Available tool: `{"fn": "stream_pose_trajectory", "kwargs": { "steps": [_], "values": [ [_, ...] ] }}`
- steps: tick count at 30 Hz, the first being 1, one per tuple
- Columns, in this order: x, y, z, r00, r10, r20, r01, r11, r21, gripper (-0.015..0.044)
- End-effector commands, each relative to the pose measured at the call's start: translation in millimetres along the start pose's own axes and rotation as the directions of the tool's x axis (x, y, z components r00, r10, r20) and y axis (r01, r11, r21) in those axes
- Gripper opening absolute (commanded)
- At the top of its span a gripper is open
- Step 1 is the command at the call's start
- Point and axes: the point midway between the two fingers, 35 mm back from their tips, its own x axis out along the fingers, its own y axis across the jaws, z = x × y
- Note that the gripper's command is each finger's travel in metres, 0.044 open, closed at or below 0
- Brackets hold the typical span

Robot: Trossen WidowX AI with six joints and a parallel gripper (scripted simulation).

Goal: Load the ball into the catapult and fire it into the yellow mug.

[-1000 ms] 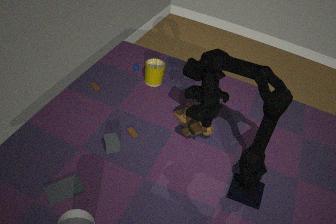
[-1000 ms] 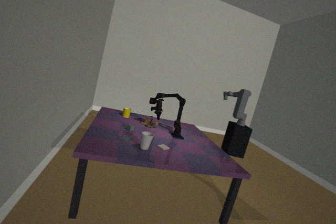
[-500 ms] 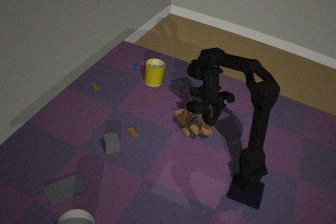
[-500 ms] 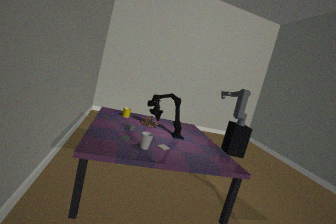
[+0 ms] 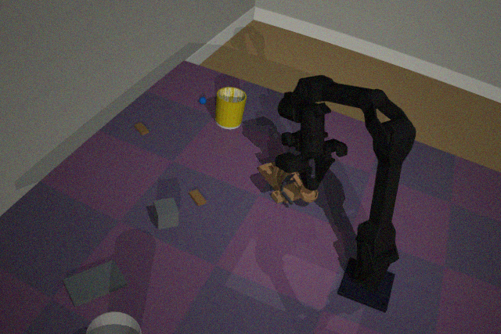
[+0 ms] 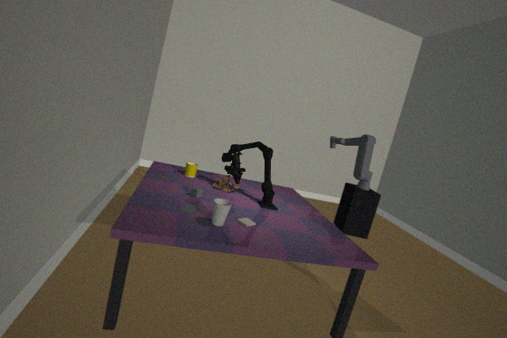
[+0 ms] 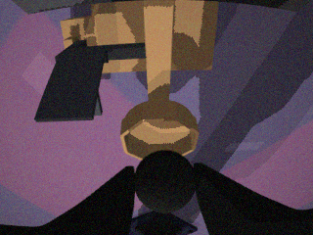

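Observation:
My gripper (image 5: 311, 183) (image 6: 236, 180) (image 7: 163, 172) is shut on a dark ball (image 7: 164, 179), which shows between the fingers in the wrist view. It hangs just above the wooden catapult (image 5: 298, 191) (image 6: 222, 184) (image 7: 158, 46) in the middle of the purple table (image 5: 243, 265). In the wrist view the ball sits right beside the catapult's round spoon cup (image 7: 159, 131), slightly short of it. The yellow mug (image 5: 230, 109) (image 6: 190, 169) stands upright at the far side of the table, well apart from the catapult.
A small blue ball (image 5: 202, 99) lies by the mug. A grey block (image 5: 166, 212), a grey slab (image 5: 92, 281) and two orange tiles (image 5: 141, 128) (image 5: 197, 196) lie on the left. A white cup (image 5: 113, 324) (image 6: 221, 211) stands near the front. A second grey arm (image 6: 362, 158) stands off the table.

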Motion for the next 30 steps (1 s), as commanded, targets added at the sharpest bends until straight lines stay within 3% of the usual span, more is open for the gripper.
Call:
{"fn": "stream_pose_trajectory", "kwargs": {
  "steps": [1, 11, 21, 28, 30],
  "values": [
    [7.6, 0.7, 0.4, 1.0, 0.004, -0.009, -0.004, 1.0, 0.004, 0.0],
    [6.9, 0.2, 2.5, 1.0, 0.0, -0.001, 0.0, 1.0, 0.0, 0.0],
    [5.3, 0.2, 2.1, 1.0, 0.0, 0.004, 0.0, 1.0, 0.0, 0.0263],
    [-56.2, 0.2, -20.2, 0.979, 0.005, 0.203, -0.005, 1.0, -0.002, 0.044],
    [-74.6, 0.1, -30.8, 0.964, 0.007, 0.265, -0.006, 1.0, -0.003, 0.044]
  ]
}}
